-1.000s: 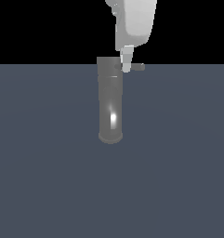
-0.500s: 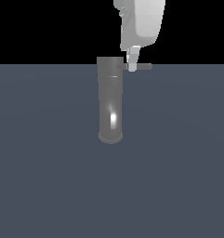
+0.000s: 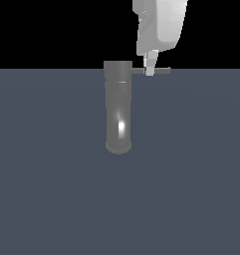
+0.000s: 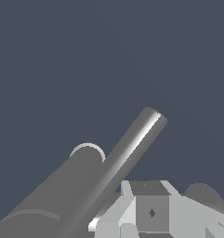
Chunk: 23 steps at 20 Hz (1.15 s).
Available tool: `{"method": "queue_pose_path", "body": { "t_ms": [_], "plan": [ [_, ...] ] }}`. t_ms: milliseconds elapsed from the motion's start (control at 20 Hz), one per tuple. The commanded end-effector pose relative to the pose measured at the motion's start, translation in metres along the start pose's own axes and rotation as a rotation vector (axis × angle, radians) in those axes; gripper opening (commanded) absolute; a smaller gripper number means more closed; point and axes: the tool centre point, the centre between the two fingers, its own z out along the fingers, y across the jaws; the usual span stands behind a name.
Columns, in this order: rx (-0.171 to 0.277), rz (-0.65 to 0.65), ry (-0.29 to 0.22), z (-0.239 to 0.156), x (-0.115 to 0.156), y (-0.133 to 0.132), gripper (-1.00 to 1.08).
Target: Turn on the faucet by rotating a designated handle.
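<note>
Gripper (image 3: 150,70) descends from the frame's upper right onto the handle (image 3: 161,71) beside the faucet (image 3: 118,107) at centre; its grasp cannot be told.

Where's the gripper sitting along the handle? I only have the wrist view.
Observer: In the exterior view the gripper crosses the handle about midway along it, with bar showing on both sides of the fingertip.
Operator: Coming in from where?
Observer: From above. Its white body hangs over the handle, and only the tip overlaps the bar.
Operator: Handle orientation?
Observer: Level, jutting to the exterior view's right from the top of the faucet.
</note>
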Motion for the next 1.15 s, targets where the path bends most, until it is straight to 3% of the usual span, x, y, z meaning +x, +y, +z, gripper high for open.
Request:
{"method": "queue_pose_path", "body": {
  "t_ms": [0, 1100],
  "plan": [
    [0.004, 0.011, 0.001, 0.000, 0.011, -0.006, -1.00],
    [0.003, 0.026, 0.001, 0.000, 0.056, -0.044, -1.00]
  ]
}}
